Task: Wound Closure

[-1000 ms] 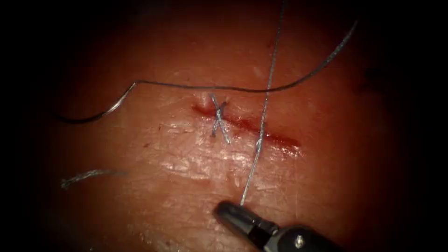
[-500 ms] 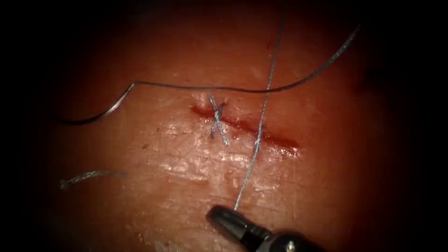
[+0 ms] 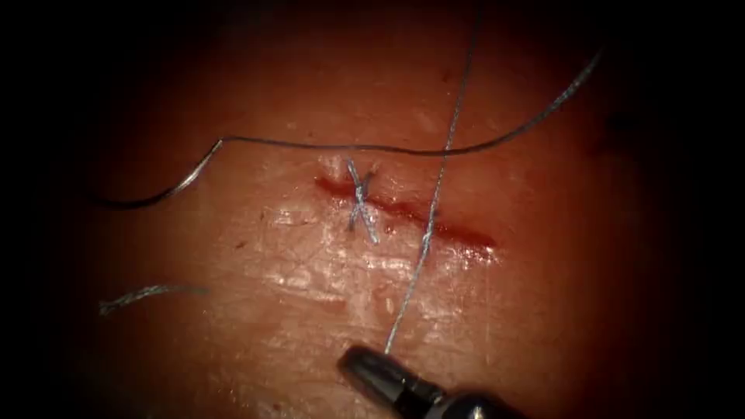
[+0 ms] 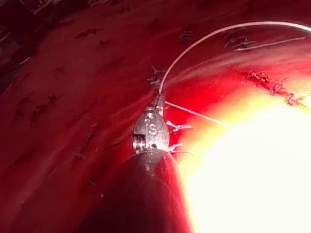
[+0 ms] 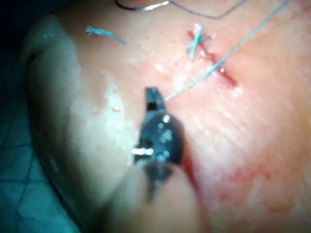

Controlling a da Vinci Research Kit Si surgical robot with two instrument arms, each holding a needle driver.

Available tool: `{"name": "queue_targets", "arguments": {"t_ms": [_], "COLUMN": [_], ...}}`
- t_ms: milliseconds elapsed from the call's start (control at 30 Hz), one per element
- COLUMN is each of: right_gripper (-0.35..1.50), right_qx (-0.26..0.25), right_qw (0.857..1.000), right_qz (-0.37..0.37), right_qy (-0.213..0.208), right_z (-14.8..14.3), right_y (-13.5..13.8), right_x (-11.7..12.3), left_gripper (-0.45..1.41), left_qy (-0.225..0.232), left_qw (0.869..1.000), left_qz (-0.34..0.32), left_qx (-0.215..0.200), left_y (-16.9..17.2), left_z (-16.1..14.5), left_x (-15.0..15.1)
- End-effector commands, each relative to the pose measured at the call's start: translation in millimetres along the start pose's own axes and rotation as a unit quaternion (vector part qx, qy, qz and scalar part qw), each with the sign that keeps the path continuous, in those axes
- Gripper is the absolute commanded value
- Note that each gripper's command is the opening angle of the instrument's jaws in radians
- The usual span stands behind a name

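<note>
Below cut (image 3: 403,209), right hand (image 3: 365,365) gripping thread (image 3: 434,194)

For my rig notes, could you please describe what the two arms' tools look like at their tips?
The right tool has short, dark, rounded jaws with a glossy sheen, joined to a black wrist block with a small bright rivet. The left tool has narrow dark jaws on a rounded silvery metal wrist with small round pins and a ribbed edge; behind it runs a dark, smooth, round shaft.
</note>
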Motion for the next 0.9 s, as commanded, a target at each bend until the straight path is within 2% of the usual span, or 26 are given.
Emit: {"name": "queue_targets", "arguments": {"t_ms": [33, 133, 167, 233, 267, 300, 333, 367, 400, 433, 500, 533, 567, 600, 667, 733, 800, 900], "right_gripper": [-0.35, -0.35, 0.22, 0.83, 0.83, 1.20, 1.30, 1.30, 1.45, 1.45, 1.48, 1.48, 1.48, 1.48, 1.46, 1.28, 1.25, 1.23], "right_qx": [0.002, 0.012, 0.021, 0.031, 0.031, 0.042, 0.045, 0.045, 0.053, 0.053, 0.061, 0.079, 0.079, 0.118, 0.128, 0.153, 0.149, 0.131], "right_qw": [1.000, 1.000, 1.000, 0.999, 0.999, 0.998, 0.998, 0.998, 0.998, 0.998, 0.997, 0.996, 0.996, 0.992, 0.991, 0.987, 0.988, 0.990], "right_qz": [0.000, -0.003, -0.008, -0.017, -0.017, -0.037, -0.040, -0.040, -0.041, -0.041, -0.041, -0.041, -0.041, -0.042, -0.043, -0.044, -0.042, -0.047], "right_qy": [0.004, 0.002, 0.002, 0.001, 0.001, -0.002, -0.003, -0.003, -0.007, -0.007, -0.009, -0.007, -0.007, 0.011, 0.014, 0.014, 0.017, 0.024], "right_z": [1.0, 1.4, 1.6, 1.6, 1.6, 1.3, 1.2, 1.2, 0.8, 0.8, 0.3, -0.4, -0.4, -2.0, -2.6, -4.9, -5.5, -7.0], "right_y": [0.2, 0.3, 0.1, -0.1, -0.1, -0.4, -0.5, -0.5, -1.0, -1.0, -1.4, -1.9, -1.9, -2.5, -2.5, -1.6, -1.2, 1.2], "right_x": [-0.5, -0.6, -0.3, -0.1, -0.1, 0.3, 0.5, 0.5, 1.1, 1.1, 1.6, 2.2, 2.2, 3.1, 3.4, 4.2, 4.4, 5.4], "left_gripper": [-0.45, -0.45, -0.45, -0.45, -0.45, -0.45, -0.45, -0.45, -0.45, -0.45, -0.45, -0.45, -0.45, -0.45, -0.45, -0.45, -0.45, -0.45], "left_qy": [0.003, 0.009, 0.013, 0.017, 0.017, 0.027, 0.032, 0.032, 0.047, 0.047, 0.064, 0.085, 0.085, 0.116, 0.125, 0.155, 0.164, 0.193], "left_qw": [1.000, 1.000, 1.000, 0.999, 0.999, 0.999, 0.998, 0.998, 0.997, 0.997, 0.995, 0.993, 0.993, 0.988, 0.987, 0.981, 0.979, 0.971], "left_qz": [0.002, -0.002, -0.005, -0.010, -0.010, -0.013, -0.016, -0.016, -0.023, -0.023, -0.031, -0.041, -0.041, -0.054, -0.057, -0.065, -0.067, -0.080], "left_qx": [-0.001, -0.011, -0.019, -0.026, -0.026, -0.037, -0.042, -0.042, -0.056, -0.056, -0.064, -0.072, -0.072, -0.081, -0.087, -0.100, -0.104, -0.115], "left_y": [-0.6, 0.2, 1.0, 2.2, 2.2, 3.5, 4.1, 4.1, 5.0, 5.0, 5.5, 5.7, 5.7, 6.0, 6.2, 7.3, 7.7, 9.5], "left_z": [0.5, -0.1, -0.7, -1.6, -1.6, -2.7, -3.1, -3.1, -4.2, -4.2, -5.0, -6.0, -6.0, -7.2, -7.5, -8.5, -8.7, -9.6], "left_x": [0.2, 1.1, 1.9, 3.0, 3.0, 4.5, 5.1, 5.1, 6.9, 6.9, 8.5, 10.5, 10.5, 13.1, 13.8, 15.7, 16.2, 17.5]}}
